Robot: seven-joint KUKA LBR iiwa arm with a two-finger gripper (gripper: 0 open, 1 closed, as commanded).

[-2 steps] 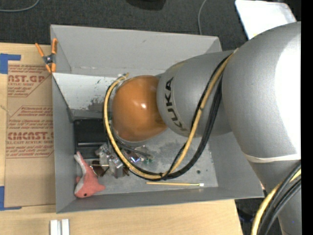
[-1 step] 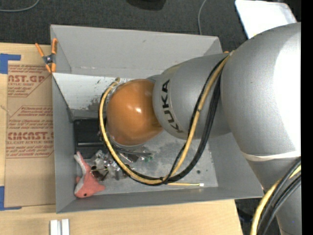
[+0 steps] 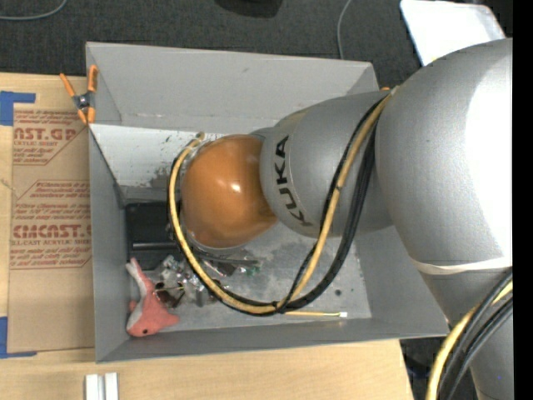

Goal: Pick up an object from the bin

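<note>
Lying beside the arm [image 3: 333, 182] are black box [image 3: 148, 223] and pink toy [image 3: 148, 315].

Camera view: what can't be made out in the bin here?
Bin floor, middle and right: hidden under the arm and its orange cover.
Black thing at left: partly behind the cover, kind unclear.
Small heap beside the pink thing: pieces too small to tell apart.

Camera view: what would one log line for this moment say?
arm: down in bin | wrist cover: bin middle | nearest: pink thing, lower-left; black block, left
</note>
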